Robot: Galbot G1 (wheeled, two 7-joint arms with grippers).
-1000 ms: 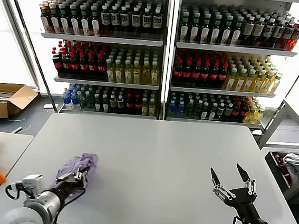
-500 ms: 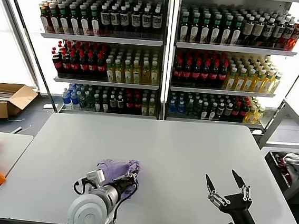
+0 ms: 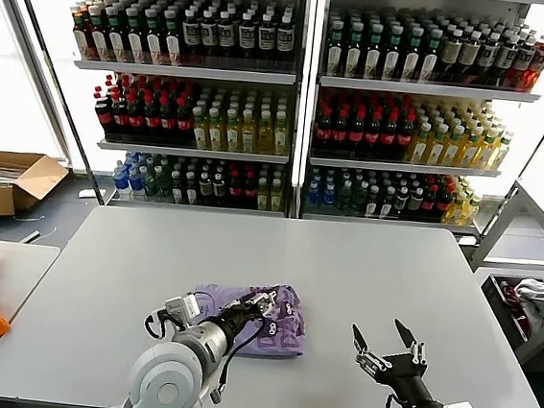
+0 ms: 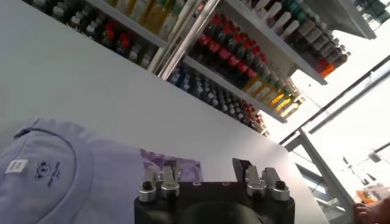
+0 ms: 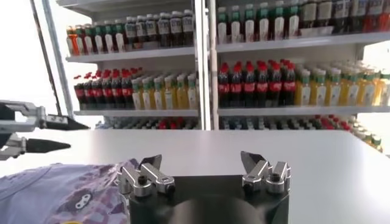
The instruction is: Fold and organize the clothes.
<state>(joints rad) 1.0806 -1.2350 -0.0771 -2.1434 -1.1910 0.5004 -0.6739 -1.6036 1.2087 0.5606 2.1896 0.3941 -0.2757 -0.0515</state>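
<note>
Lavender T-shirt (image 3: 265, 321) lies folded on grey table (image 3: 343, 269), near front edge, cartoon print showing along its right side. My left gripper (image 3: 260, 303) hovers over shirt, fingers parted, gripping nothing. My right gripper (image 3: 386, 343) waits well to shirt's right above table, fingers spread wide, empty.
</note>
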